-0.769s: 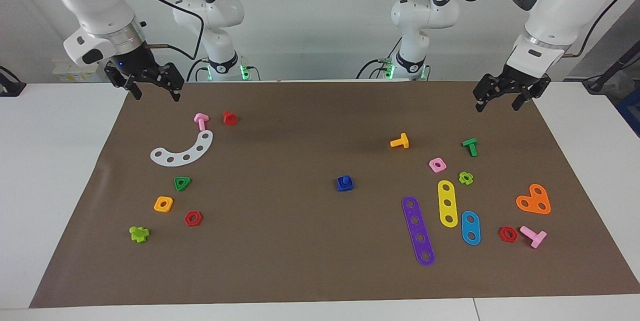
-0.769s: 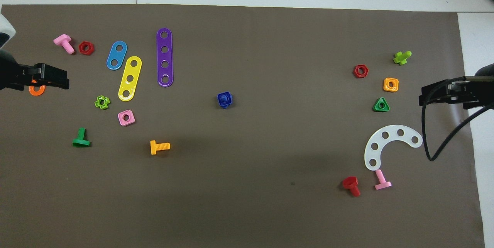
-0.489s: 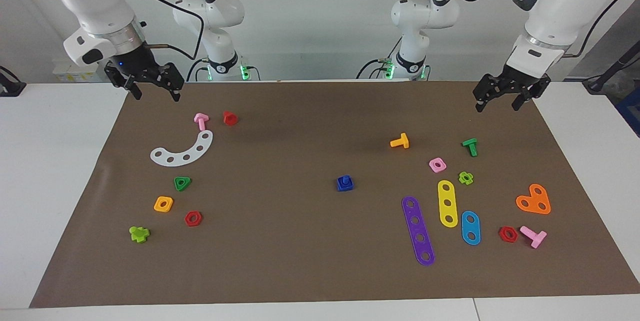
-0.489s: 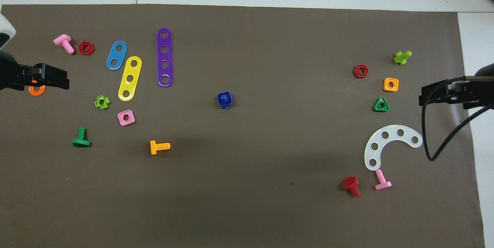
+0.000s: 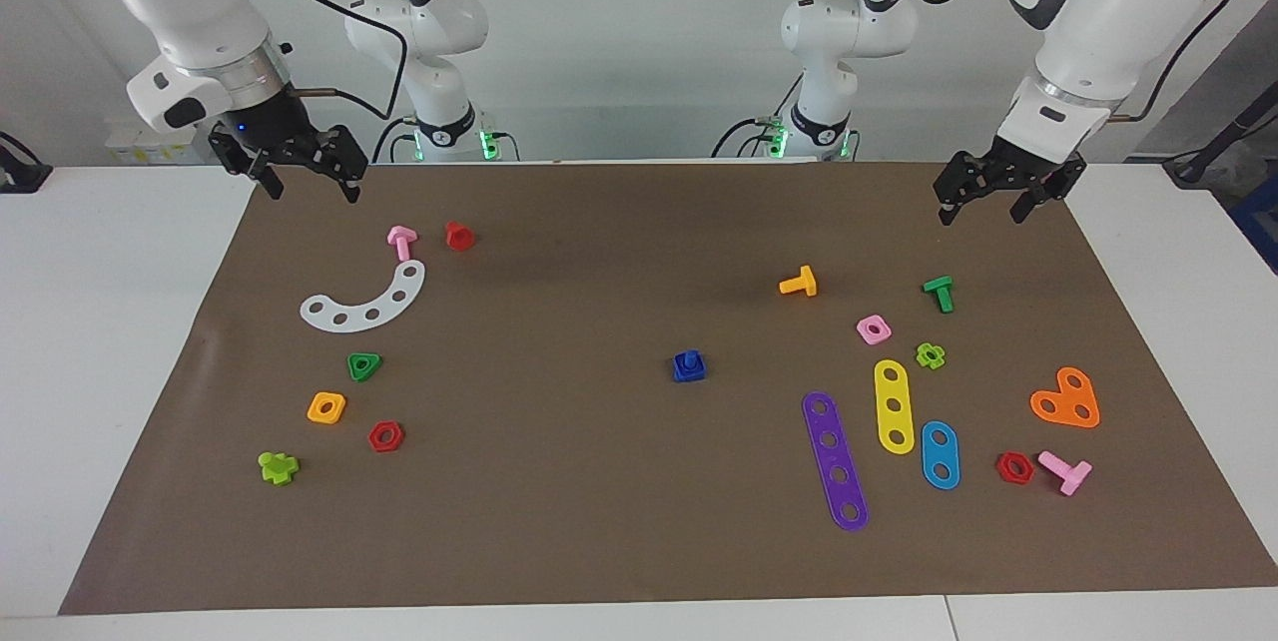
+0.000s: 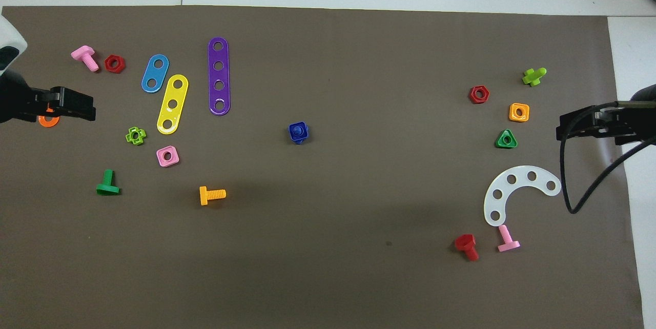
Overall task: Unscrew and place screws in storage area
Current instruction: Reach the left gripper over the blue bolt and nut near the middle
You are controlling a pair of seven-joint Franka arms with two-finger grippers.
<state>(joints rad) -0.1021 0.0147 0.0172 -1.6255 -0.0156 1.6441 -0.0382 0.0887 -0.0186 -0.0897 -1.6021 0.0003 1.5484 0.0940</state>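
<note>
Hands (image 5: 980,199) (image 5: 310,179) spread wide (both empty)

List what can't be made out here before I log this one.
- Blue screw: in both views too small to tell whether it is threaded into the blue nut or just sitting in it.
- Orange heart plate: overhead view, mostly covered by the raised left gripper.
- Right gripper: overhead view, the arm is cut off by the picture's edge.
- Storage area: unmarked, so its limits can't be seen.
</note>
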